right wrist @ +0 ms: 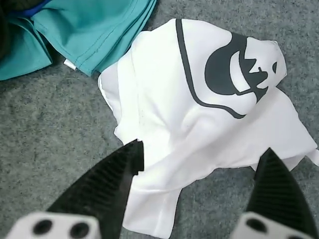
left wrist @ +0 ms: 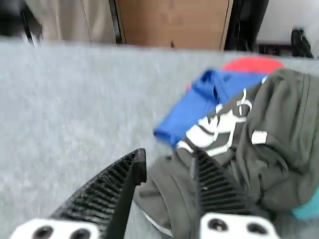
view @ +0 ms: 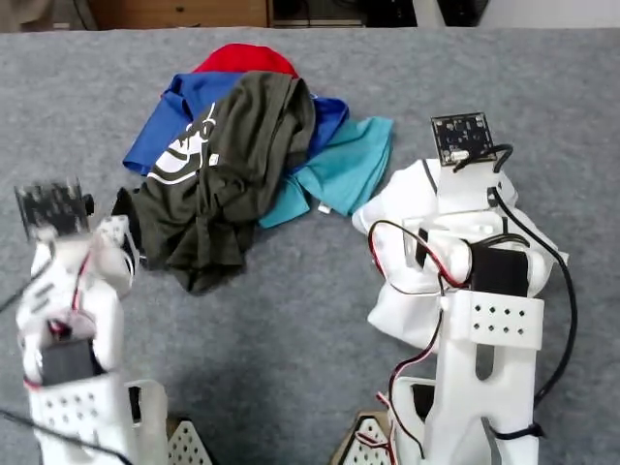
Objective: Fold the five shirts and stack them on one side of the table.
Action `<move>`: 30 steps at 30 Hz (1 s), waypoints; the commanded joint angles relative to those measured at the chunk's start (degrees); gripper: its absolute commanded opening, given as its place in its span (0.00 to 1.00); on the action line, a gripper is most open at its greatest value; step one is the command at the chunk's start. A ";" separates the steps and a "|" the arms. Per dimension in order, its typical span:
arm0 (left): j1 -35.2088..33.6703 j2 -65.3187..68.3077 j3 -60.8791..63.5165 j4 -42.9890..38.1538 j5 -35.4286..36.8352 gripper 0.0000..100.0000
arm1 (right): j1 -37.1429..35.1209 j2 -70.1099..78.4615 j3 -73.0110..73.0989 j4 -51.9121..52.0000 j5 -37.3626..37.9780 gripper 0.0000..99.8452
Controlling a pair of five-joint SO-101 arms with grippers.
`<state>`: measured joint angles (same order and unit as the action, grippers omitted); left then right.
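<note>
Pile of four shirts at far middle of grey table (view: 291, 339): dark olive shirt (view: 228, 179) on top, blue shirt (view: 170, 121) and teal shirt (view: 344, 160) partly under it, red shirt (view: 242, 58) mostly hidden, close to far table edge. White shirt (right wrist: 199, 89) crumpled just beside teal one, near part covered by right arm in high view. Left gripper (left wrist: 168, 155) fingers apart, olive hem between them, contact hard to judge. Right gripper (right wrist: 202, 148) wide apart over white shirt. Bare table between arms and at far corners
</note>
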<state>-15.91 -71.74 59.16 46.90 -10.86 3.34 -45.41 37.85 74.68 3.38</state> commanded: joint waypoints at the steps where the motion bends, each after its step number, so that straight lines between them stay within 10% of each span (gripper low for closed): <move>1: -0.44 17.45 -18.02 8.53 0.18 0.21 | -0.66 -0.92 -2.77 0.18 0.00 0.35; 19: 10.64 87.78 -58.46 15.82 -0.70 0.32 | -0.66 -1.01 -2.77 0.35 0.00 0.35; 30: 8.18 112.92 -87.82 30.68 -9.58 0.03 | -0.40 -0.92 -2.77 0.18 0.35 0.35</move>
<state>-5.01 37.36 -20.84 73.19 -14.73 3.34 -45.41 37.85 74.68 3.47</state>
